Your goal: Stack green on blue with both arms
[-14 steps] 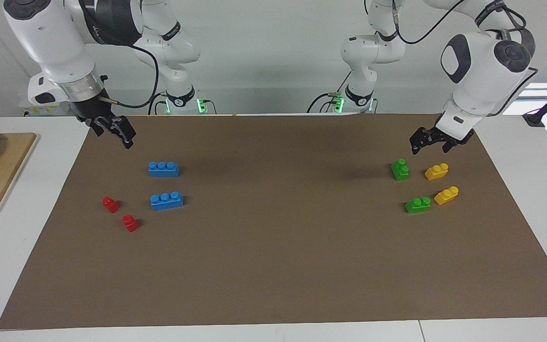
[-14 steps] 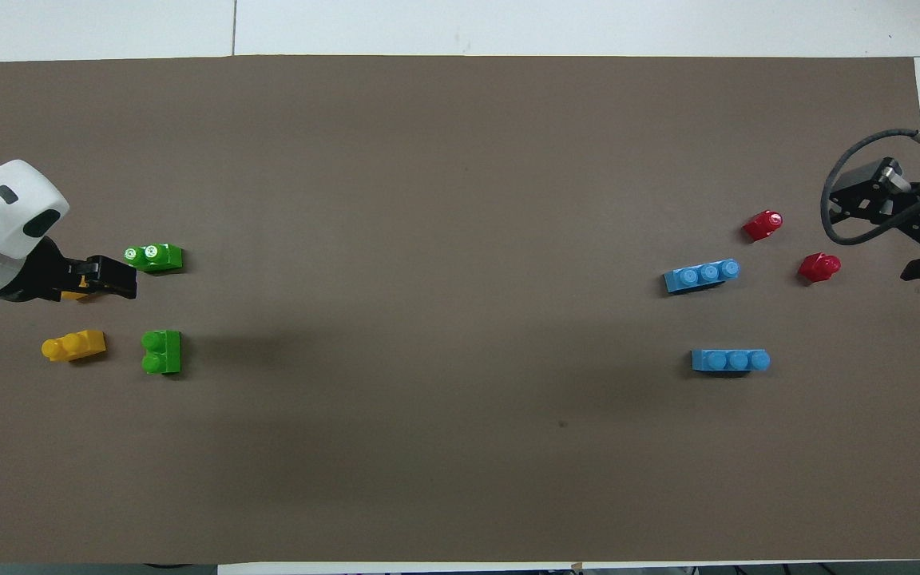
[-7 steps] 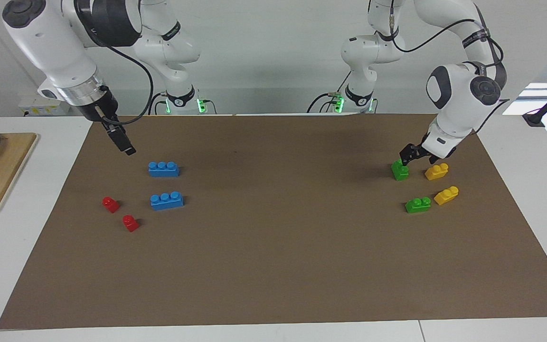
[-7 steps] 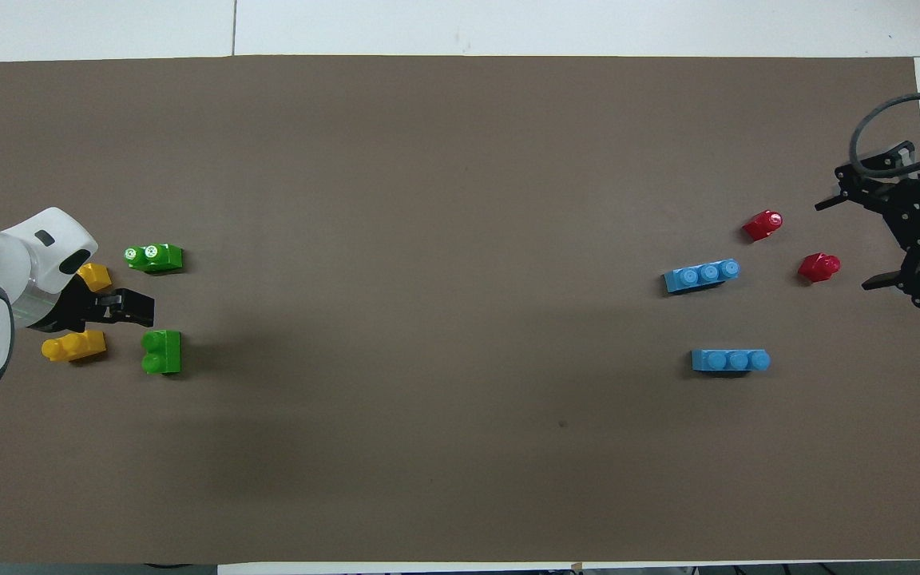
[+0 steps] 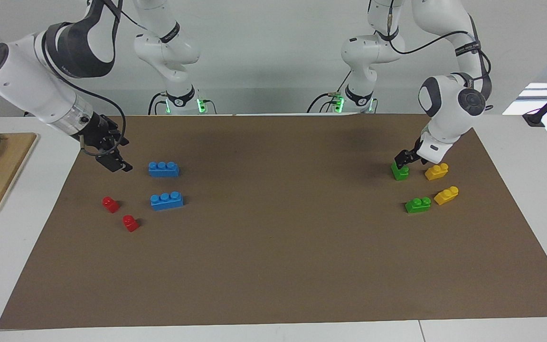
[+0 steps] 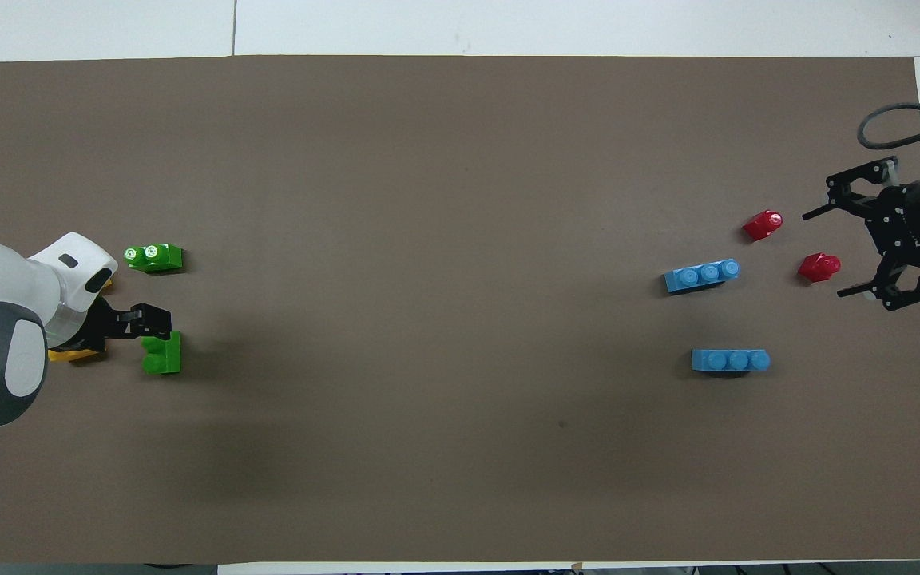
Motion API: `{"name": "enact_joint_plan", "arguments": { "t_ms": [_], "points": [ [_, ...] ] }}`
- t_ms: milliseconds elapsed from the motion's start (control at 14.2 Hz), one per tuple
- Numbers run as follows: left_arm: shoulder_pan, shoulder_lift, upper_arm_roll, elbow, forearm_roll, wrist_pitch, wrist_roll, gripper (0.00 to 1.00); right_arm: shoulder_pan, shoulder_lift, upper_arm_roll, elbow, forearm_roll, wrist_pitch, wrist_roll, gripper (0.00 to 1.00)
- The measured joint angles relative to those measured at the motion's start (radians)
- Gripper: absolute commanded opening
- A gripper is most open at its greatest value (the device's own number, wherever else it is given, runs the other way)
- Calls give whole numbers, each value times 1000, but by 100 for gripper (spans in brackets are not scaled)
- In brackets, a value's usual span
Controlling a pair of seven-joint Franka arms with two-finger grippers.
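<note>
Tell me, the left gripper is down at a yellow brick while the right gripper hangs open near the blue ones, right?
Not quite: the left gripper is down at a green brick, not a yellow one, as the facing view shows. The right gripper does hang open near the blue bricks.

White jointed arms (image 5: 41, 90), dark grey joint bands, black looping cables, black end effectors (image 5: 112, 159).

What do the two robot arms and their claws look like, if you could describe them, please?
Both arms are glossy white with rounded segments, dark grey joint bands and round grey caps. Thin black cables loop along them. The right arm has a silver wrist ring before its black skeletal claw. The left arm ends in a matching black claw. Green lights glow at both bases.
</note>
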Motion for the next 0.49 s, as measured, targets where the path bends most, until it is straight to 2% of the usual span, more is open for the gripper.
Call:
{"name": "enact_joint_plan", "arguments": {
  "t_ms": [283,494],
  "points": [
    [0,1,-1,-66,0,96,-4,98,-35,64,-1,-22,42,0,27,97],
    [-1,4,-3,-88,0,115,-7,93,-52,102,-2,-31,78,23,34,97]
  ]
}}
